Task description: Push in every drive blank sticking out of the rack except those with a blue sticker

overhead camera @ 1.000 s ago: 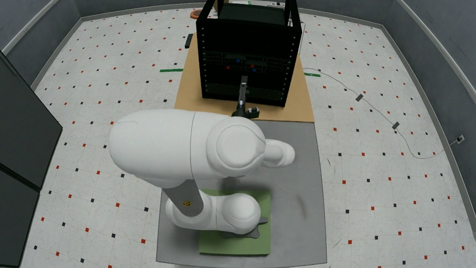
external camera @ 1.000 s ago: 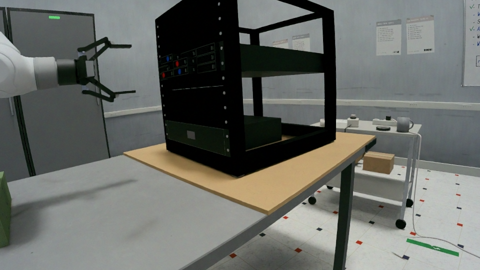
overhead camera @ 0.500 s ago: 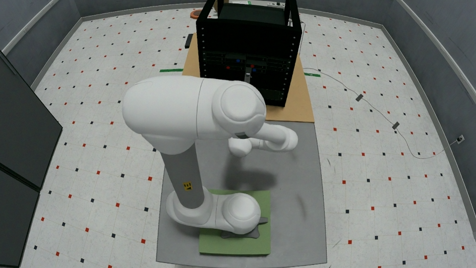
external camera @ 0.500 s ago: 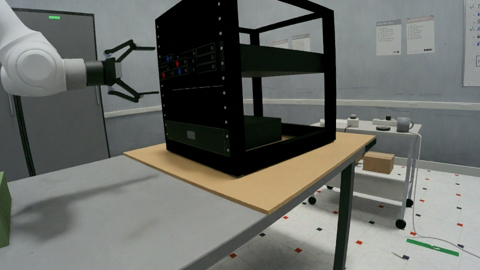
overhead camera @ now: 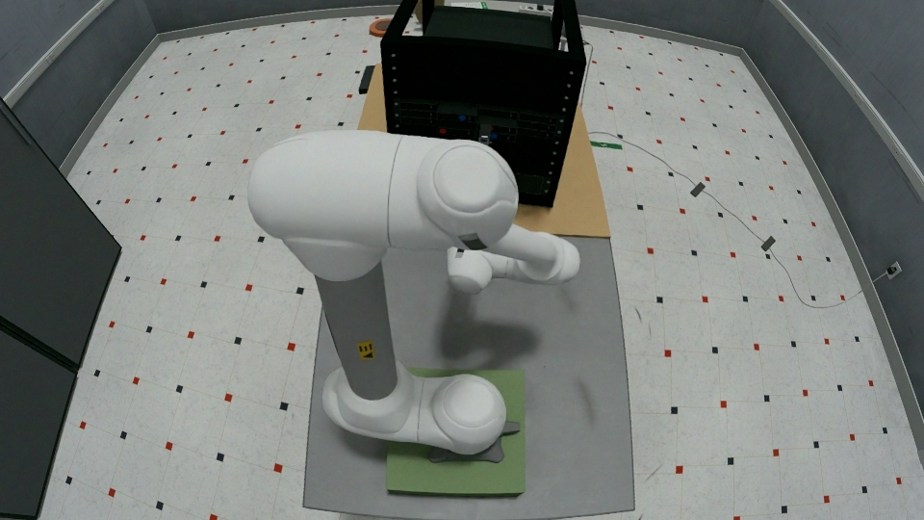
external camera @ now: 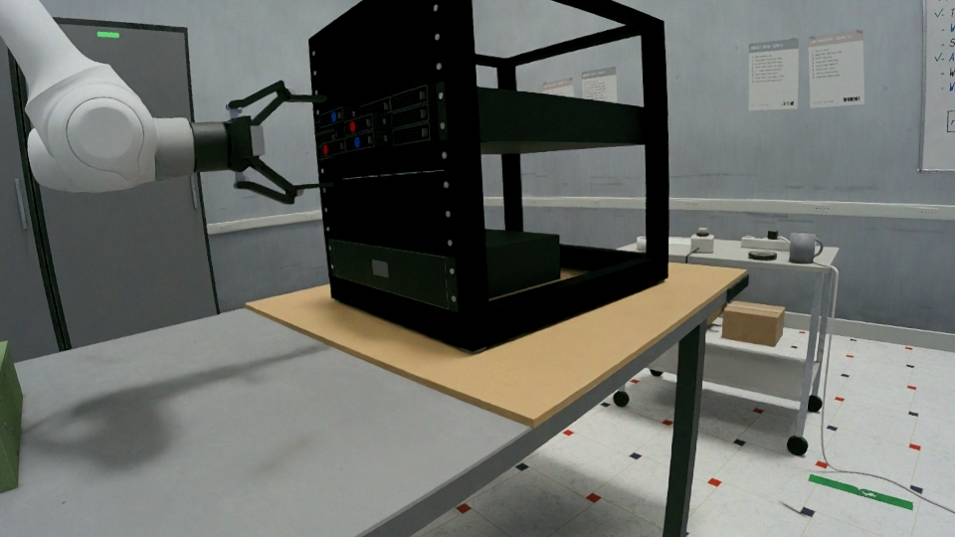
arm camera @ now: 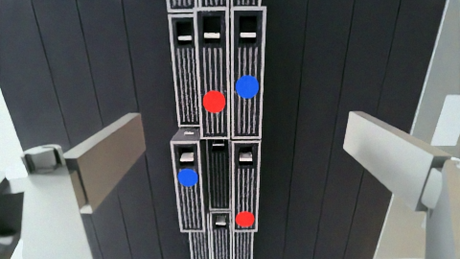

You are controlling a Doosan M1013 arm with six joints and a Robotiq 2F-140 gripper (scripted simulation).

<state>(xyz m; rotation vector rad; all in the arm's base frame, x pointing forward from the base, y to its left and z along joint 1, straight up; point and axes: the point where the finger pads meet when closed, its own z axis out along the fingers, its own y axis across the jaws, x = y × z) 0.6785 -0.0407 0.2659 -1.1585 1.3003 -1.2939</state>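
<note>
Two blue-stickered drive blanks, upper [arm camera: 246, 115] and lower [arm camera: 191, 208], sit between the wide-open, empty claw's [external camera: 322, 141] [arm camera: 244, 160] fingers; red-stickered blanks [arm camera: 214, 122] [arm camera: 245, 192] too.

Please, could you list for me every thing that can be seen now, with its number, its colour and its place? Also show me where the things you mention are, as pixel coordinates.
Rack [overhead camera: 484, 53] [external camera: 477, 267]: one, black, on the tan board [overhead camera: 584, 206] [external camera: 534, 394]
Blue stickers [arm camera: 247, 86]: two, blue, on drive blanks
Red stickers [arm camera: 214, 102]: two, red, on drive blanks
Table [overhead camera: 581, 453] [external camera: 267, 441]: one, grey, under the board
Cart [external camera: 811, 333]: one, pale, behind the table
Mug [external camera: 802, 248]: one, grey, on the cart
Cardboard box [external camera: 753, 324]: at least one, brown, cart's lower shelf
Arm [overhead camera: 336, 187] [external camera: 103, 133]: one, white and grey, before the rack
Gripper [external camera: 321, 141] [arm camera: 244, 130]: one, dark, open, at the rack front
</note>
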